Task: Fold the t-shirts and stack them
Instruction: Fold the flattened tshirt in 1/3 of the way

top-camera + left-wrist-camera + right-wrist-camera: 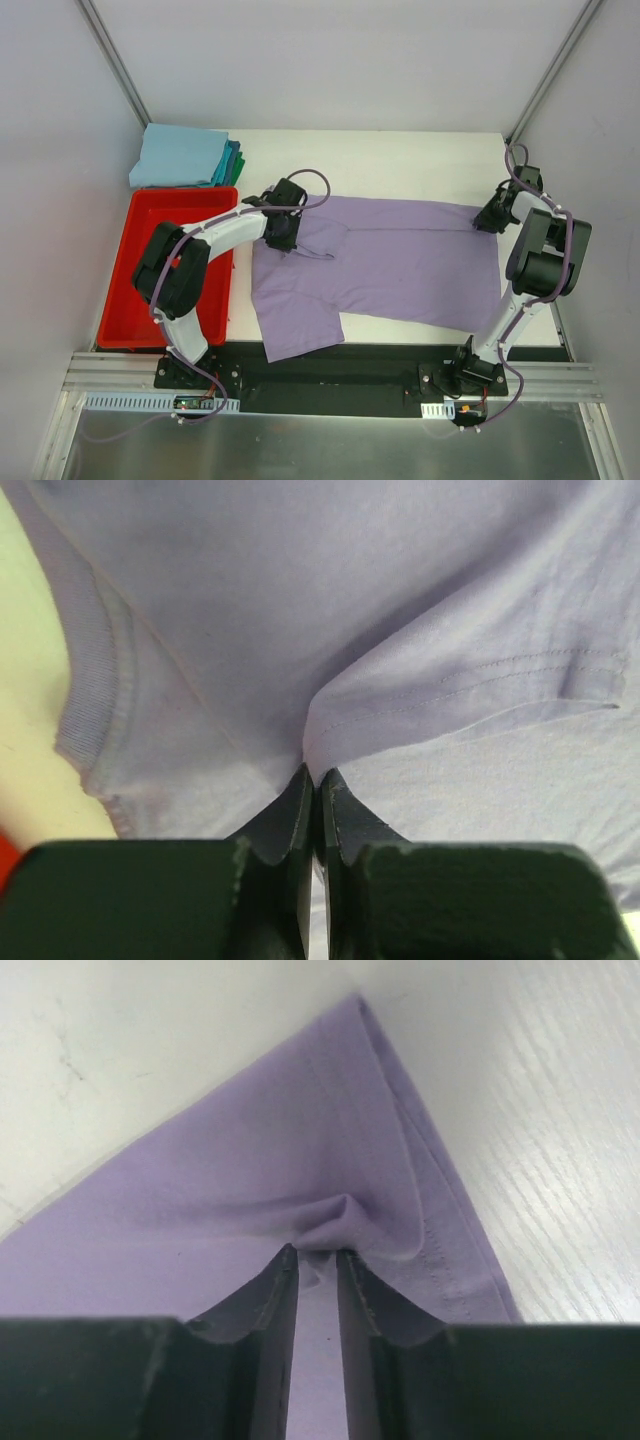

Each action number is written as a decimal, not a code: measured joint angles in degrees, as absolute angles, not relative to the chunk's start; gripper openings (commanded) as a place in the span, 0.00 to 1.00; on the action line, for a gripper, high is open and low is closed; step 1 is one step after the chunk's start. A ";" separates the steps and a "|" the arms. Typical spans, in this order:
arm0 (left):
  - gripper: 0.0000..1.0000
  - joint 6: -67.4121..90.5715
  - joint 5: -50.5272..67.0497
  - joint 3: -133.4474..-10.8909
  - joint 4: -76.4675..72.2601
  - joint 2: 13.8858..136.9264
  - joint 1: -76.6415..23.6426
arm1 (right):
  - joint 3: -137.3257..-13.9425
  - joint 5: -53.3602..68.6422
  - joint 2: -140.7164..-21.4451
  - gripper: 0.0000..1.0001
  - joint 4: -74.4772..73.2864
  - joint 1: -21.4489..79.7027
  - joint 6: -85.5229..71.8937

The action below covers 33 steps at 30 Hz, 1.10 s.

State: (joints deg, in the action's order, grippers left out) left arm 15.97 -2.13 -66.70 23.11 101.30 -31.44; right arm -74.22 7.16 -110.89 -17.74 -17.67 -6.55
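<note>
Lavender t-shirt (400,260), spread flat, is pinched at the tips of the closed left gripper (318,776) near the sleeve and bunched between the nearly shut jaws of the right gripper (318,1252) at a hem corner; both holds are best lifted evenly, cloth kept taut.

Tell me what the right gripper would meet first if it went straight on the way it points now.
The lavender t-shirt: the right gripper pinches a fold near its corner; just beyond is probably the white table.
</note>
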 measured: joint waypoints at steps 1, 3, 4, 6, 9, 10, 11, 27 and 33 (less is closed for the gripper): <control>0.00 15.94 -2.57 -67.02 23.14 101.30 -31.44 | -74.13 6.66 -110.89 0.16 -17.76 -17.72 -6.76; 0.00 15.97 -4.05 -67.51 23.00 101.30 -31.44 | -73.84 5.91 -110.89 0.10 -17.74 -17.85 -6.92; 0.00 16.01 -4.78 -67.72 23.03 101.30 -31.42 | -73.67 5.61 -110.89 0.07 -17.72 -17.91 -6.92; 0.00 16.19 -6.20 -68.01 23.03 101.30 -31.31 | -73.32 5.19 -110.85 0.01 -17.74 -18.04 -7.01; 0.00 16.49 -8.08 -68.71 23.27 101.14 -30.59 | -73.25 4.99 -110.48 0.00 -17.98 -18.13 -6.81; 0.00 16.58 -8.78 -69.01 23.33 100.92 -30.20 | -73.23 4.86 -110.10 0.01 -18.26 -18.13 -6.81; 0.00 16.71 -9.72 -69.30 23.33 100.40 -29.80 | -72.95 4.73 -109.34 0.00 -18.55 -18.13 -6.81; 0.00 16.86 -12.56 -72.07 23.35 93.95 -27.22 | -69.34 2.85 -96.09 0.00 -24.47 -18.13 -6.70; 0.00 16.95 -12.53 -71.35 23.38 93.93 -26.87 | -64.88 1.39 -92.68 0.00 -26.92 -18.06 -6.81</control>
